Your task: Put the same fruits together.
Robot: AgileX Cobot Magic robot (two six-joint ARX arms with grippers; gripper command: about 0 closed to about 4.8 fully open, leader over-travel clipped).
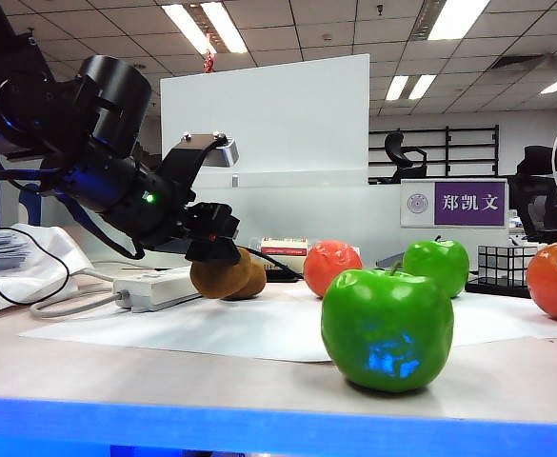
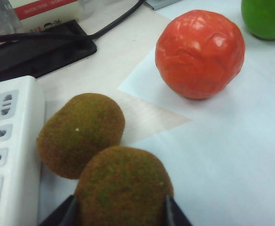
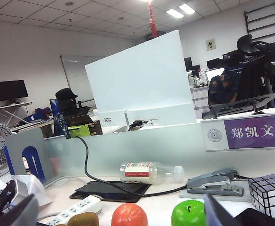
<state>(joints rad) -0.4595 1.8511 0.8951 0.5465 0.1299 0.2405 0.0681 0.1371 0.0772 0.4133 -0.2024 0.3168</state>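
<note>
The exterior camera sat low at the near edge of the surface [image 1: 211, 376], looking level across it, a green apple [image 1: 387, 329] looming closest. The left wrist camera hung just over the two kiwis [image 2: 81, 134], angled downward, an orange-red fruit [image 2: 200, 53] beyond them. The right wrist camera stayed back, facing level toward the office. All three views shared that orange-red fruit and a kiwi.
</note>
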